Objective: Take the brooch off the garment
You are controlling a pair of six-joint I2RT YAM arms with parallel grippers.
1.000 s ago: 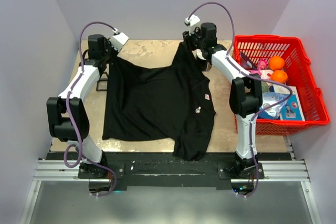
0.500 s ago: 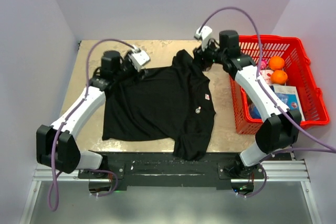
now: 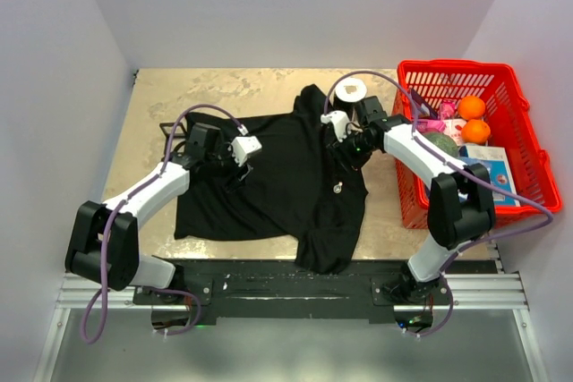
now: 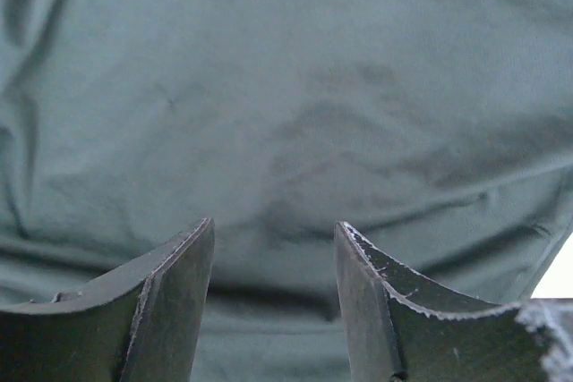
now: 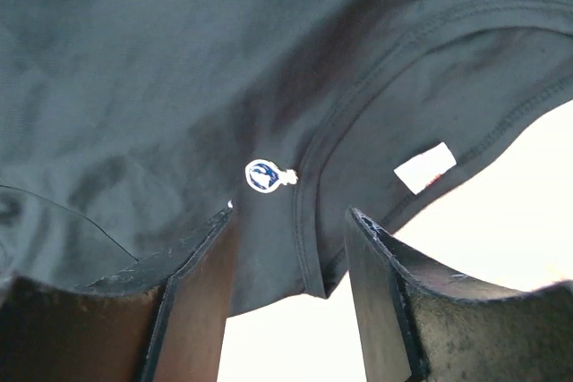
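The garment, a black T-shirt (image 3: 269,176), lies spread on the table. The brooch (image 3: 337,188) is a small pale speck near its right edge. In the right wrist view the brooch (image 5: 267,176) sits on the cloth (image 5: 134,60) just ahead of my left fingertip, next to a seam, with the white-and-red label (image 5: 424,167) to its right. My right gripper (image 3: 347,157) (image 5: 291,216) is open and empty, low over the shirt's right side. My left gripper (image 3: 231,167) (image 4: 275,230) is open and empty, close above plain wrinkled cloth (image 4: 286,87) on the shirt's left part.
A red basket (image 3: 528,158) with oranges (image 3: 472,107) and packets stands at the right, close to my right arm. A black square frame (image 3: 172,127) lies by the shirt's far left corner. A small white round thing (image 3: 351,89) sits behind the collar.
Both arms have swung in from the far shirt corners and come down over the shirt. The right gripper now hovers near the brooch, the left over the left part.
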